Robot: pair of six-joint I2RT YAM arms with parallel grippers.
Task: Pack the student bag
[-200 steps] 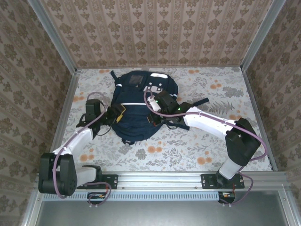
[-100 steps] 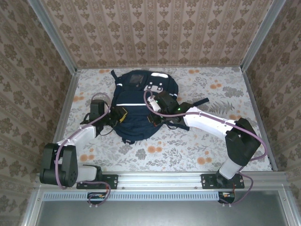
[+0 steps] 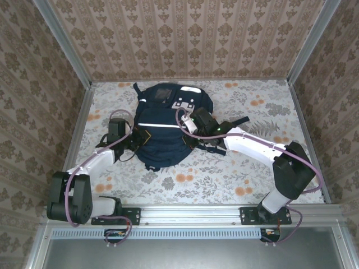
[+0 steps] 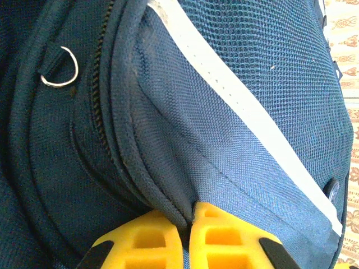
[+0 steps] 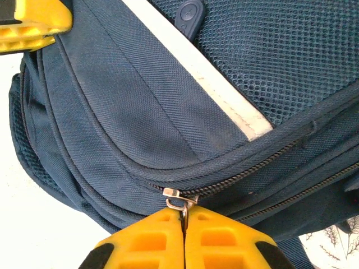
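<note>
We see the left gripper (image 4: 189, 217) newly clamped on the student bag (image 3: 164, 140) seam. The right gripper (image 5: 184, 217) pinches the zipper pull (image 5: 180, 196), so unzipping may begin.

Lab booth: wallpaper panels (image 3: 185, 39), alu frame (image 3: 61, 42).

Bright, even diffuse light, faint soft shadows, crisp wrist views throughout.

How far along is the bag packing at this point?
Done: both grips are set. In hand: left gripper pinches a seam fold of the student bag; right gripper pinches a zipper pull. Left: that zipper looks closed, so opening and packing remain.
</note>
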